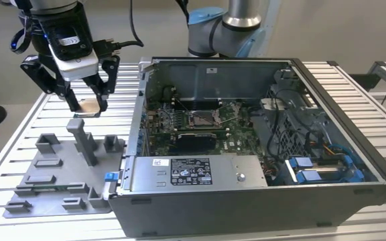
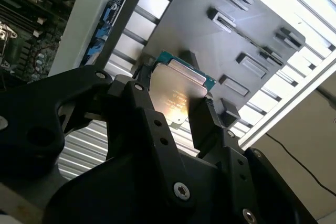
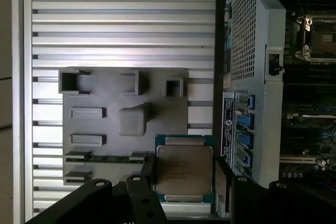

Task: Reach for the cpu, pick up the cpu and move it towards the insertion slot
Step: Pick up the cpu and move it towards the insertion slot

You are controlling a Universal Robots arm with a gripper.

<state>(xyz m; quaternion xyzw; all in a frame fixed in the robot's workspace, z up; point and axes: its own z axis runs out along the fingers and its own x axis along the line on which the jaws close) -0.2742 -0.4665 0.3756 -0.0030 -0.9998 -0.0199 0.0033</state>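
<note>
**A:** Where is the cpu to be found?

**B:** The cpu [image 1: 90,107] is seen clamped in the gripper [image 1: 88,106]. It is held in the air above the slatted table [image 1: 25,125], at the exterior view's left. The grey fixture plate [image 1: 52,193] lies below it and nearer, and no contact between chip and plate is seen.

**A:** How is the tool set?

**B:** The jaws are drawn narrow and pressed against two opposite edges of the chip. In both wrist views the chip's pale metal face, edged in green, is shown between the black fingers [image 3: 148,174], with the fixture plate behind it.

**A:** And the insertion slot?

**B:** The insertion slot [image 1: 200,119] is found inside the open computer case [image 1: 247,206], on the green board. It lies well apart from the gripper, towards the exterior view's right. Its silver frame and dark centre are also caught in the first wrist view, beyond the case wall.
</note>
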